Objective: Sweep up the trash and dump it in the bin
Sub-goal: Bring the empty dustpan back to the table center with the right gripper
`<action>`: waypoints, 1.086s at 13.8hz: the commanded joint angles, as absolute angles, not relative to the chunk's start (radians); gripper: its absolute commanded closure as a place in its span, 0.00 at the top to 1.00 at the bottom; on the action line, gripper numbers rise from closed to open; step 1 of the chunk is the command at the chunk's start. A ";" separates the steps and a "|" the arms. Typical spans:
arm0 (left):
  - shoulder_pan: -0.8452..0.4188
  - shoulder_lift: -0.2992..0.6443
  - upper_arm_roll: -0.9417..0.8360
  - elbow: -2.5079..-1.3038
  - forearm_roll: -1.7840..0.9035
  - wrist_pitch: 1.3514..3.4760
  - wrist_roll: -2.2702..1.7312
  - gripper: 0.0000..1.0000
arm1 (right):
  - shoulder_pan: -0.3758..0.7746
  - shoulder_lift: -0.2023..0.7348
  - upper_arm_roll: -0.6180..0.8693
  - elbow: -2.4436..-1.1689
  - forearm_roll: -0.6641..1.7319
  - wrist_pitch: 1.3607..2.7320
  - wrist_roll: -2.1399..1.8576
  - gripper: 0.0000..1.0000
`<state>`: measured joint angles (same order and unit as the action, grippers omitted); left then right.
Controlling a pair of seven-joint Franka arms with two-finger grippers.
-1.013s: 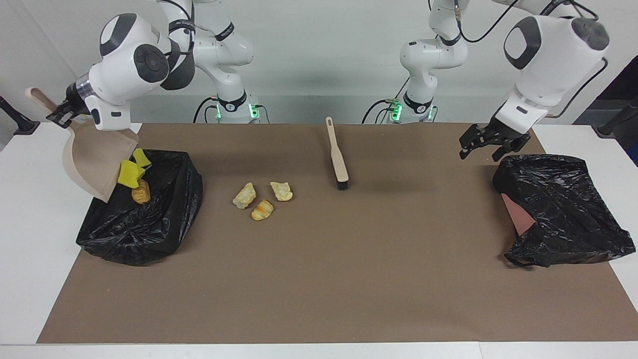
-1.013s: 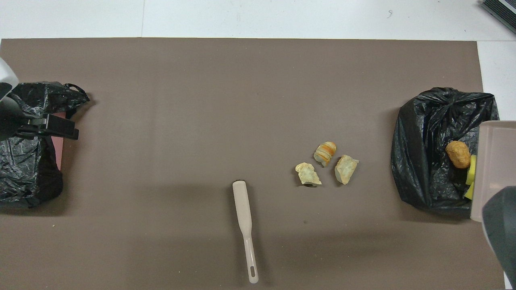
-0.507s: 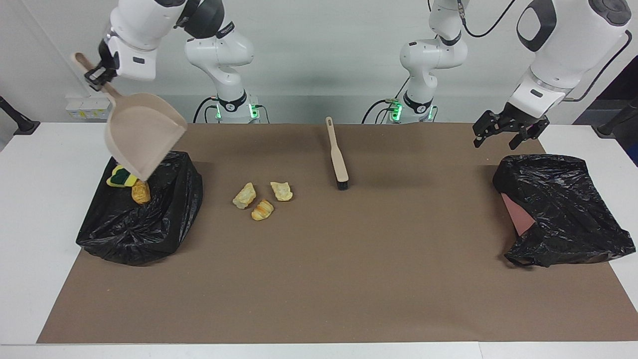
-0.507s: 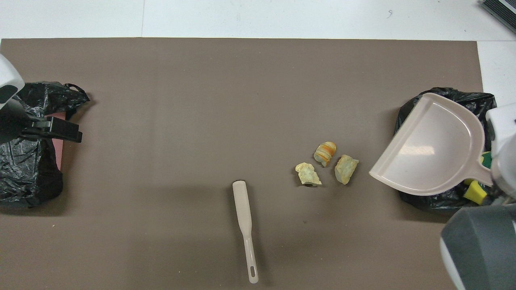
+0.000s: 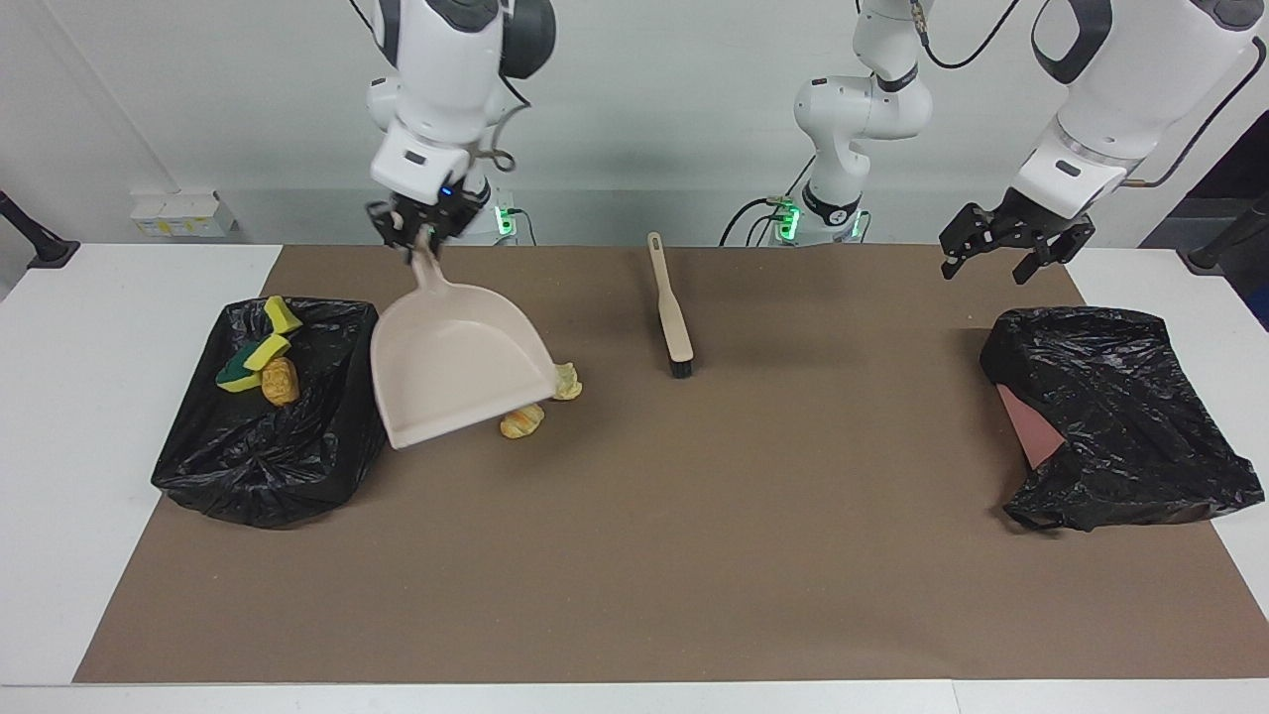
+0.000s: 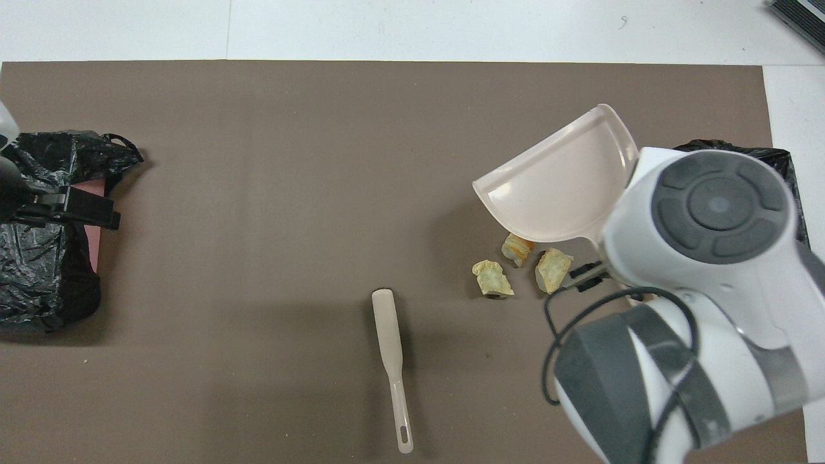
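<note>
My right gripper (image 5: 420, 236) is shut on the handle of the beige dustpan (image 5: 456, 362), which hangs empty and tilted over the mat beside the bin. The bin (image 5: 268, 446), lined with a black bag, sits at the right arm's end and holds two yellow sponge chunks (image 5: 283, 313), one green-backed, and a tan lump (image 5: 281, 381). Three tan trash lumps (image 6: 493, 278) lie on the mat by the pan; the facing view hides one. My left gripper (image 5: 996, 260) hangs open and empty over the mat near the other black bag.
The beige brush (image 5: 670, 309) with black bristles lies on the brown mat (image 5: 694, 555) near the robots, handle toward them. A second black bag (image 5: 1110, 416) with a pinkish surface showing lies at the left arm's end. White table surrounds the mat.
The right arm swung the dustpan from its tipped pose over the bin toward the middle, above the three lumps. Sponges and a lump settled in the bin. The left gripper rose slightly.
</note>
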<state>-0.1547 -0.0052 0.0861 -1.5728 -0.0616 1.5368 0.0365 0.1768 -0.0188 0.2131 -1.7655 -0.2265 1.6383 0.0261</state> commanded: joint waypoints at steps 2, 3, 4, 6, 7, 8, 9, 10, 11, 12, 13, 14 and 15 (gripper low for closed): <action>-0.178 0.015 0.091 -1.523 -0.029 1.500 0.043 1.00 | 0.261 0.167 0.213 -1.665 -0.170 1.745 0.301 0.00; -0.167 0.014 0.081 -1.523 -0.031 1.502 0.041 1.00 | 0.297 0.232 0.213 -1.617 -0.170 1.765 0.401 0.00; -0.164 0.014 0.077 -1.523 -0.031 1.503 0.041 1.00 | 0.336 0.297 0.213 -1.559 -0.170 1.779 0.493 0.00; -0.155 0.015 0.071 -1.523 -0.029 1.508 0.041 1.00 | 0.383 0.411 0.213 -1.452 -0.172 1.828 0.590 0.00; -0.137 0.014 0.046 -1.525 -0.026 1.511 0.041 1.00 | 0.409 0.461 0.212 -1.410 -0.173 1.868 0.622 0.00; -0.114 0.014 0.011 -1.525 -0.026 1.508 0.041 1.00 | 0.435 0.518 0.212 -1.366 -0.173 1.899 0.653 0.00; -0.097 0.014 -0.009 -1.525 -0.025 1.506 0.041 1.00 | 0.460 0.573 0.209 -1.312 -0.178 1.910 0.675 0.00; -0.094 0.014 -0.017 -1.523 -0.025 1.499 0.040 1.00 | 0.472 0.618 0.204 -1.264 -0.181 1.920 0.676 0.00; -0.094 0.009 -0.017 -1.523 -0.025 1.496 0.041 1.00 | 0.477 0.644 0.204 -1.232 -0.183 1.939 0.676 0.00; -0.097 0.005 -0.015 -1.526 -0.025 1.497 0.043 1.00 | 0.477 0.661 0.209 -1.224 -0.181 1.963 0.676 0.00; -0.097 0.006 -0.015 -1.525 -0.023 1.496 0.043 1.00 | 0.477 0.670 0.209 -1.229 -0.181 1.988 0.676 0.00; -0.097 0.006 -0.015 -1.525 -0.011 1.485 0.044 1.00 | 0.479 0.689 0.209 -1.230 -0.183 1.994 0.678 0.00; -0.098 0.002 -0.015 -1.528 0.007 1.479 0.044 1.00 | 0.479 0.692 0.210 -1.241 -0.183 1.999 0.678 0.04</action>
<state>-0.1112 -0.0002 -0.0028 -1.5499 -0.0320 1.5158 0.0376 0.4776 0.6612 0.2094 -1.2725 -0.1929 1.9860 0.6664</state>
